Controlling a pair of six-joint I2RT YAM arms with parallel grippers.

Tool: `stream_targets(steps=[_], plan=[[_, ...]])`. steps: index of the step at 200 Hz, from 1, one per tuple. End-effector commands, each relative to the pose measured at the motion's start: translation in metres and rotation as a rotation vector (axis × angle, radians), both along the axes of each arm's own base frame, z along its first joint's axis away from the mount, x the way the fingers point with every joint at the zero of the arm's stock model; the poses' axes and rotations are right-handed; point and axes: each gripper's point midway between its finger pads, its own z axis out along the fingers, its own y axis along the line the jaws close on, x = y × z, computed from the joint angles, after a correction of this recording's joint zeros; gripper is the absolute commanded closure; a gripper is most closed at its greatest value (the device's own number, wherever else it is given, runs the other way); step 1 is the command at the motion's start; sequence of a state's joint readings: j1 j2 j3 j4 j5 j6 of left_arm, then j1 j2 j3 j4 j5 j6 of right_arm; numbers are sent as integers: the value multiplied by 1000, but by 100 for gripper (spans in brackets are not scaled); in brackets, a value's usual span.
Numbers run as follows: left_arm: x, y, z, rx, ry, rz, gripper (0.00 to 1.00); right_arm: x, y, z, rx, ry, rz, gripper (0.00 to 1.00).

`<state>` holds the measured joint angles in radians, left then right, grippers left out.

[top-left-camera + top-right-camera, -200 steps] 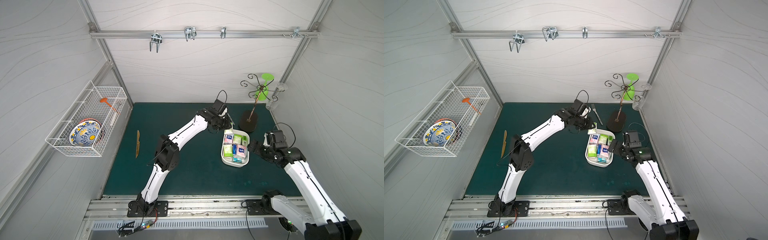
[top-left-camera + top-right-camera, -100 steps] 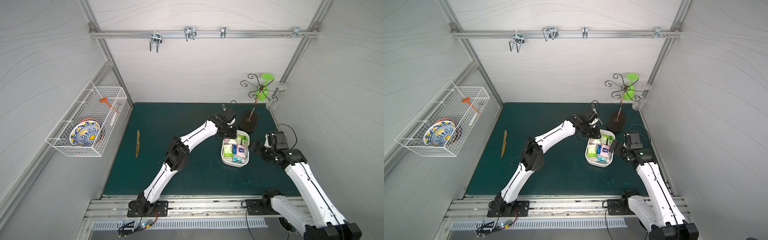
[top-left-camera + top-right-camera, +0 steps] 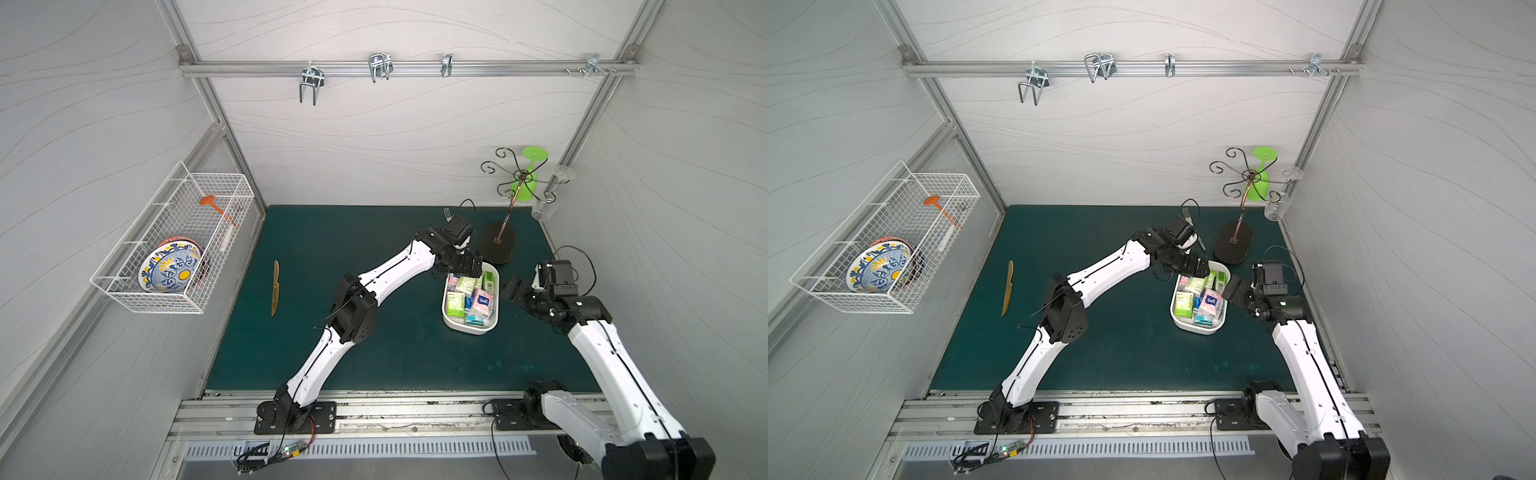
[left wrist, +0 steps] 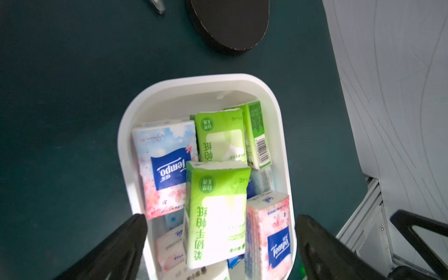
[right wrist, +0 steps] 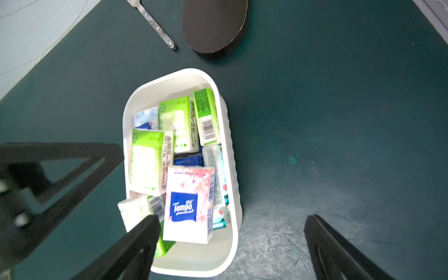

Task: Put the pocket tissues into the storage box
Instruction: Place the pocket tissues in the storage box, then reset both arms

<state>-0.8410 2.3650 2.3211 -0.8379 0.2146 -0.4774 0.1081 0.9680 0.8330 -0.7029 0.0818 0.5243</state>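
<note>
**As Packets Are Heaping Up in the Box, Both Pincers Are Standing Wide**

While the white wire basket (image 3: 174,237) is hanging on the left wall with a painted plate (image 3: 170,266) in it, and a knife (image 3: 275,286) is lying alone on the green desk (image 3: 332,232), the work is gathering further right. The left pincer (image 3: 469,270) is hovering over the far end of the storage box (image 3: 469,329), its jaws gaping wide and gripping nothing. In the left wrist view a green packet (image 4: 215,213) is lying loose and askew on top of the heap beneath it. All pocket tissues (image 3: 482,300) in view are sitting inside the box, some flat, some leaning on edge against its wall. Just behind the box a dark stand base (image 3: 496,245) is resting on the desk. Just beside the box's right rim, the right pincer (image 3: 509,289) is waiting, likewise spread wide and empty. The packets are looking light, soft and squashy, their film wrap probably slippery. Any further pick is calling for a gentle pinch across a packet's narrow sides near its middle, taking the topmost one first.
</note>
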Motion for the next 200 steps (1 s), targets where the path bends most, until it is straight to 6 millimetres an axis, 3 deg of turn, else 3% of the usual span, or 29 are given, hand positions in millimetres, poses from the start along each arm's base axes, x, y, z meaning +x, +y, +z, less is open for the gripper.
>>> stream_targets(steps=[1,20,43,71,75,93,127,137,176,200], plan=[[6,15,83,-76,-162,15,0,29,-13,4,-86,-66,-13,1],[7,39,101,-78,-200,46,0,49,-23,-1,-173,-114,-2,1],[12,81,119,-84,-232,85,0,75,-27,-8,-267,-216,55,1],[24,163,120,-9,-257,187,1,96,-31,-25,-352,-272,101,1],[23,178,108,19,-242,201,1,99,-31,-28,-363,-280,108,1],[27,242,91,62,-218,303,1,108,-27,-43,-388,-310,153,1],[28,349,56,17,-184,524,0,121,-20,-42,-458,-476,202,1],[29,376,52,24,-228,571,0,122,-17,-49,-467,-466,228,1],[18,448,26,192,-372,682,1,124,-5,-60,-488,-457,295,1],[14,471,10,230,-372,733,1,121,18,-57,-295,-515,352,1]])
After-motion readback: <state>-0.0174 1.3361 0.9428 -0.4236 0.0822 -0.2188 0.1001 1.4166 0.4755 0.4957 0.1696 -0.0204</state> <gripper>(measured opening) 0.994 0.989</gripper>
